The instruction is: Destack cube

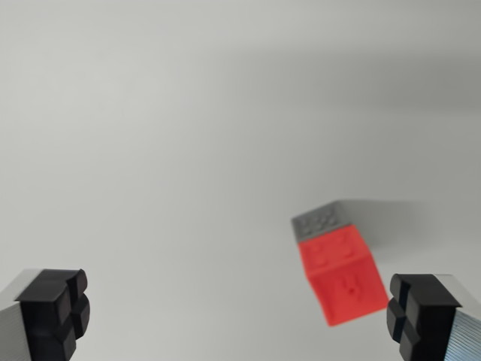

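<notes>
Cube (343, 280) before block (323, 223), touching

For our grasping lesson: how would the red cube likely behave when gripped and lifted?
The red cube looks rigid, with flat faces, so it should grip firmly. It seems small and probably light. Flat sides mean it won't roll, though the grey cube touching it might shift.

Bright, even light; soft blur overall; faint shadow right of red cube (342, 280).

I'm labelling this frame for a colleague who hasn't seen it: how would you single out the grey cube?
On the plain white surface, look toward the wrist view's lower right, just inside the right-hand fingertip of the open gripper. Two studded cubes touch there. The grey cube is the farther one; the red cube is nearer and looks bigger.
</notes>
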Available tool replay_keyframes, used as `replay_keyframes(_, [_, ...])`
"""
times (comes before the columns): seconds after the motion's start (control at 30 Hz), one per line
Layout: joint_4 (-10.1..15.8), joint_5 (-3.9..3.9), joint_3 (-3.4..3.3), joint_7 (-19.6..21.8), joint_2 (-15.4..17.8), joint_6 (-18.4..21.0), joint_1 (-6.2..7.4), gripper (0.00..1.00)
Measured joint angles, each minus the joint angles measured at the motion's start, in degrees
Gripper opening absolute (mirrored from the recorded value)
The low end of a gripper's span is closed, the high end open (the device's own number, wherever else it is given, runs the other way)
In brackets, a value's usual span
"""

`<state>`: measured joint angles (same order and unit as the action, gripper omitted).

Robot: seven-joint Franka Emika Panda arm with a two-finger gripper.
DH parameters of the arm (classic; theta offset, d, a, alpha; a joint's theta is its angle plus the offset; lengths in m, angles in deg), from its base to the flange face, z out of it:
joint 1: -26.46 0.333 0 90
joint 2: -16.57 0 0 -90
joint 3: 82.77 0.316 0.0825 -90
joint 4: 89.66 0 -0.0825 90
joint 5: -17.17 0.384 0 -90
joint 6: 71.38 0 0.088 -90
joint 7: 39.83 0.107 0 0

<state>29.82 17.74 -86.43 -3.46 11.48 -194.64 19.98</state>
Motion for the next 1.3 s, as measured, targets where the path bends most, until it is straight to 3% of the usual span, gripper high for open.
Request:
replay_keyframes(0.67, [10.6,-0.17,-2.02,-14.7,2.9,-8.1,-2.55,1.00])
replay_keyframes(1.3, [20.2,-0.26,-4.86,-32.1,4.0,-17.1,-5.59,1.00])
